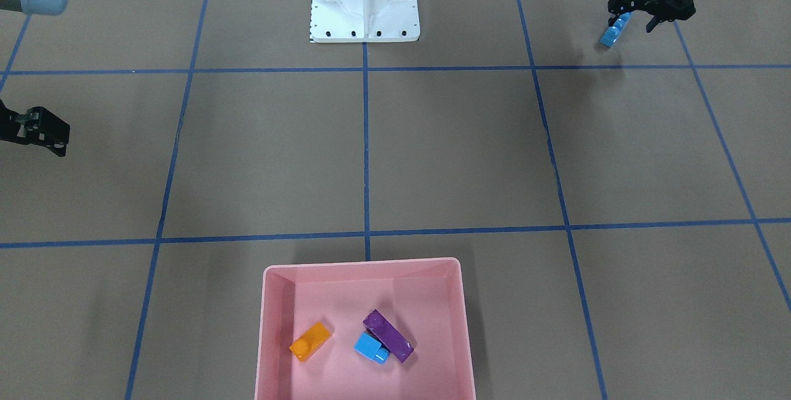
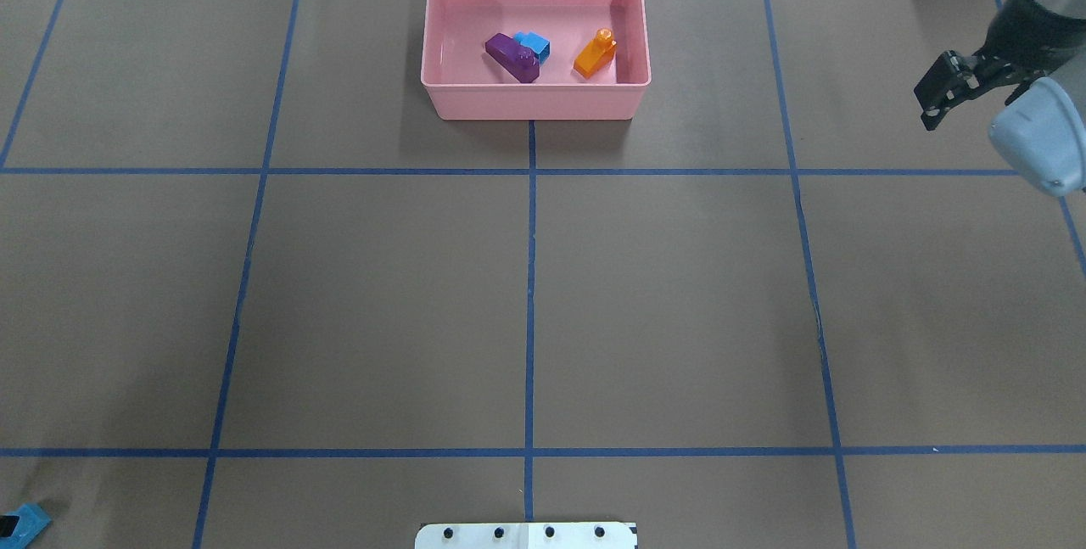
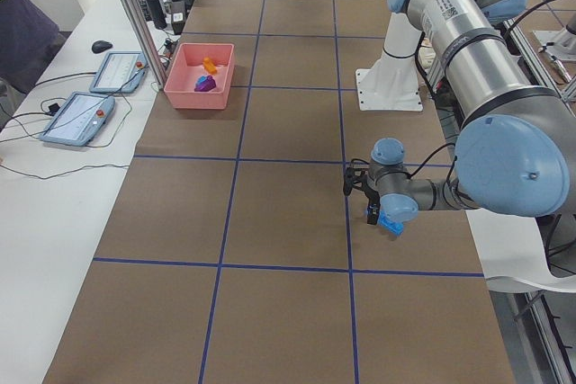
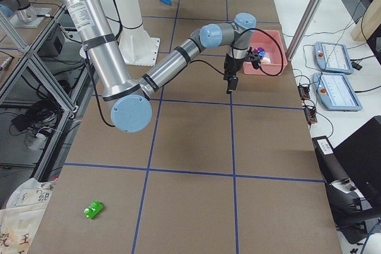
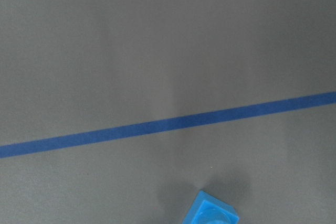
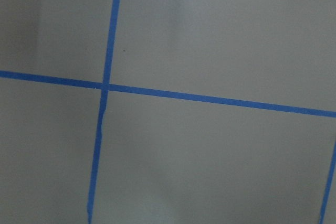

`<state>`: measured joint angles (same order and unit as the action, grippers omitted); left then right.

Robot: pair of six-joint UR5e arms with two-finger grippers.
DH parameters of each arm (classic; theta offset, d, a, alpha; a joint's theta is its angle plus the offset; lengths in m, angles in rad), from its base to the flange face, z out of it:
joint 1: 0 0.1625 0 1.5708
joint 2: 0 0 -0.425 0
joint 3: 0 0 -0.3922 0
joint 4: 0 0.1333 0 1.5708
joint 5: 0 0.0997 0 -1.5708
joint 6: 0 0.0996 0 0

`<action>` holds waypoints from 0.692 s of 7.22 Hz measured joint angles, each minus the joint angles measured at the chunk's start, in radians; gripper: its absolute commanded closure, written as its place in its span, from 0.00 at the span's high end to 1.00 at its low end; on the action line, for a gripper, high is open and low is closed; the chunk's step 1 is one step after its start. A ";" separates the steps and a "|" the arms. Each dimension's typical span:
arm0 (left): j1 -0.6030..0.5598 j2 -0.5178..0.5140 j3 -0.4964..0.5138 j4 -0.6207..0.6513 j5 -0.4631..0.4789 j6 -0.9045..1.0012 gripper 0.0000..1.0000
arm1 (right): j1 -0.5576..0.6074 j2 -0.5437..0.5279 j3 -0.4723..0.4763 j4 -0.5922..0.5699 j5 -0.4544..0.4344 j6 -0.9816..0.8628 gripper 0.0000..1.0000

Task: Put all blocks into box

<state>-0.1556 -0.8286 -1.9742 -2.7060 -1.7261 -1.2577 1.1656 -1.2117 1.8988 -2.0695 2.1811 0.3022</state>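
The pink box (image 1: pixel 364 269) stands at the table's far side and holds the orange block (image 1: pixel 311 340), the purple sloped block (image 1: pixel 388 335) and the small blue block (image 1: pixel 371 347), which touches the purple one. The long blue block (image 1: pixel 615 33) lies tilted near the robot's left side, below my open left gripper (image 1: pixel 635 21). The jaws stand apart around nothing. The left wrist view shows only the block's end (image 5: pixel 211 213). My right gripper (image 2: pixel 933 99) hangs open and empty to the right of the box (image 2: pixel 534 99). The green block (image 4: pixel 93 209) lies far out on the robot's right side.
The white robot base (image 1: pixel 364 4) stands at the table's near middle edge. Blue tape lines (image 1: pixel 366 140) grid the brown table. Two tablets (image 4: pixel 333 57) lie on the bench beyond the box. Aluminium frame posts (image 4: pixel 315 4) stand beside them.
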 measured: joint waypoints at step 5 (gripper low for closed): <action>0.102 -0.004 0.028 -0.007 0.057 -0.021 0.91 | 0.074 -0.235 0.101 0.007 0.006 -0.219 1.00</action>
<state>-0.0533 -0.8330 -1.9458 -2.7135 -1.6688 -1.2783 1.2399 -1.4471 2.0003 -2.0623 2.1867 0.0836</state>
